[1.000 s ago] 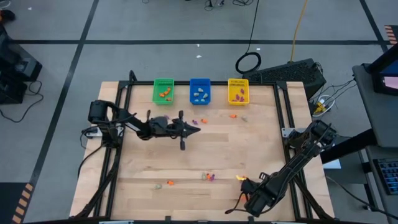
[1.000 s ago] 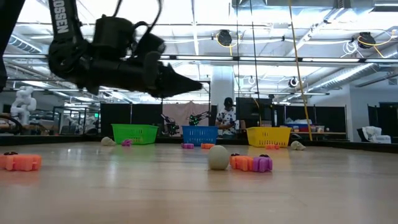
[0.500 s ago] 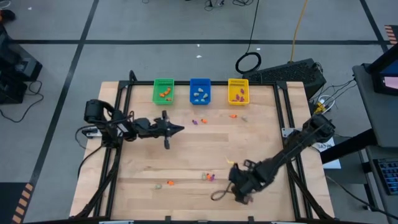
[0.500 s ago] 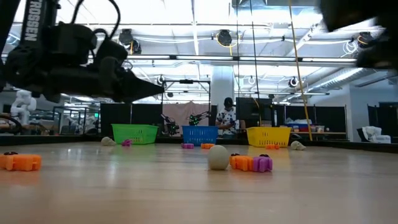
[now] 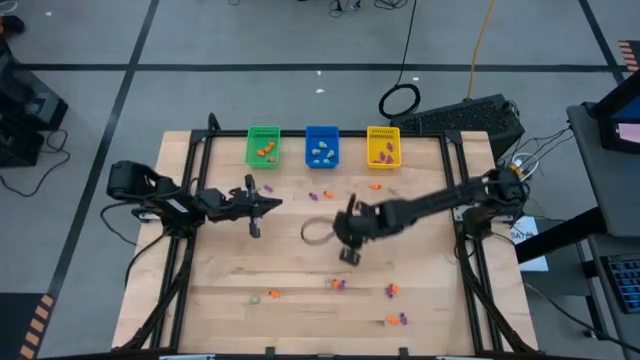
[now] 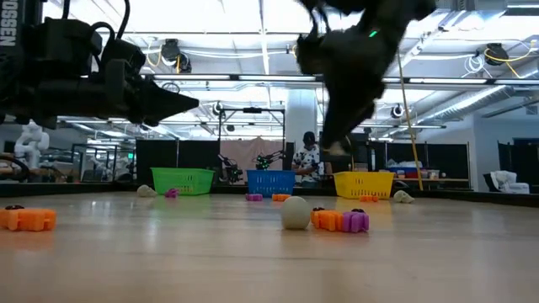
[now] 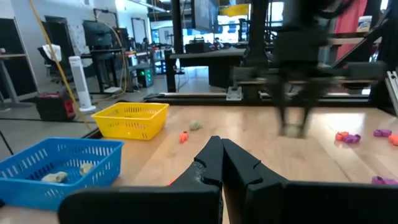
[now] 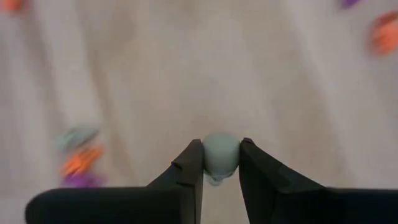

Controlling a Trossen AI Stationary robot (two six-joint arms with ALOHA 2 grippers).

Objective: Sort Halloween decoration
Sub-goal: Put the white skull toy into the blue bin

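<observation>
The right tool (image 8: 221, 163) grips 1 pale grey-beige round trinket (image 8: 221, 154); the left tool (image 7: 221, 157) is closed, empty; 3 plastic bins (image 5: 321, 146) stand far.

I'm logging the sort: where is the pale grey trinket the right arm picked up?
The pale grey trinket sits pinched in the right pincer, raised above the table's middle in the high view, short of the blue bin.

right arm (image 6: 358, 59) motion-blurred, trinkets (image 8: 78, 163) beneath it smeared
</observation>
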